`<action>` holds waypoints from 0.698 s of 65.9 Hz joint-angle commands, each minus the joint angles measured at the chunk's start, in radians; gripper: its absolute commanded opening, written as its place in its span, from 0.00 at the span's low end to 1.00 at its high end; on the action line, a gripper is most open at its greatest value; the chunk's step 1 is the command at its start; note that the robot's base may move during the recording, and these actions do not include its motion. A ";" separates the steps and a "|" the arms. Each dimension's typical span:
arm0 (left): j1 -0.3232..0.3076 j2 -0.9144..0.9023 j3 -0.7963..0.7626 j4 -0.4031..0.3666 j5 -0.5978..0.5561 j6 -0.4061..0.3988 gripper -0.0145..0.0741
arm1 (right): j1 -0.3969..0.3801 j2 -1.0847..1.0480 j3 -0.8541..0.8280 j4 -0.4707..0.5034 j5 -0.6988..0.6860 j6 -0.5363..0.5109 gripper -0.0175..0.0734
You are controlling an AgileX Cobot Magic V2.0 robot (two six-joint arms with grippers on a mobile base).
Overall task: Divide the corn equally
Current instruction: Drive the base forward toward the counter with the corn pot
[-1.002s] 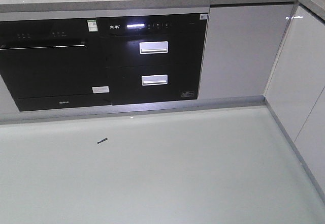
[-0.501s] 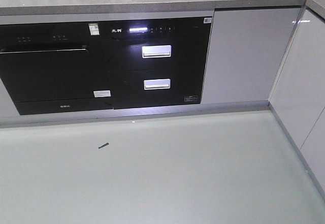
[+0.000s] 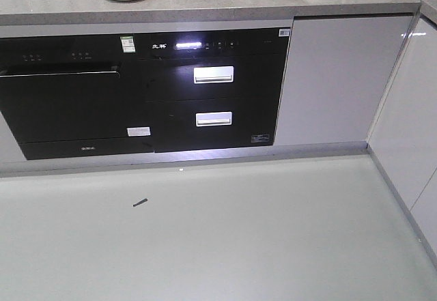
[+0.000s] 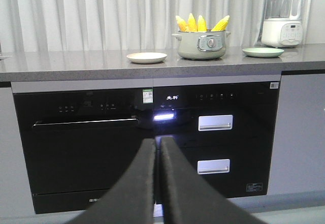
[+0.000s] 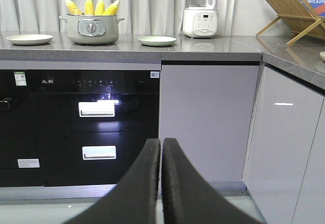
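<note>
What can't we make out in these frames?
- Corn: lower ends hidden by the pot wall, both wrist views.
- Front view: top edge cuts the pot; corn out of frame.
- Dark bit on the floor, front view: too small to identify.

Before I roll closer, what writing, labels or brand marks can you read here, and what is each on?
"先科", as best it reads: white brand mark on the black drawer unit.
Green sticker on the left black appliance: too small to read.
White label and base-strip print low on that appliance: blurred.
Small stickers on the drawer unit's right edge: unreadable.
Blender panel: too small.
</note>
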 commanded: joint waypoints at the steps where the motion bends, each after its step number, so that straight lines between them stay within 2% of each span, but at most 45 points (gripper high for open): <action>1: 0.003 -0.016 0.012 -0.002 -0.078 -0.008 0.16 | -0.007 -0.001 0.010 -0.010 -0.079 0.004 0.19; 46: 0.003 -0.016 0.012 -0.002 -0.078 -0.008 0.16 | -0.007 -0.001 0.010 -0.010 -0.079 0.004 0.19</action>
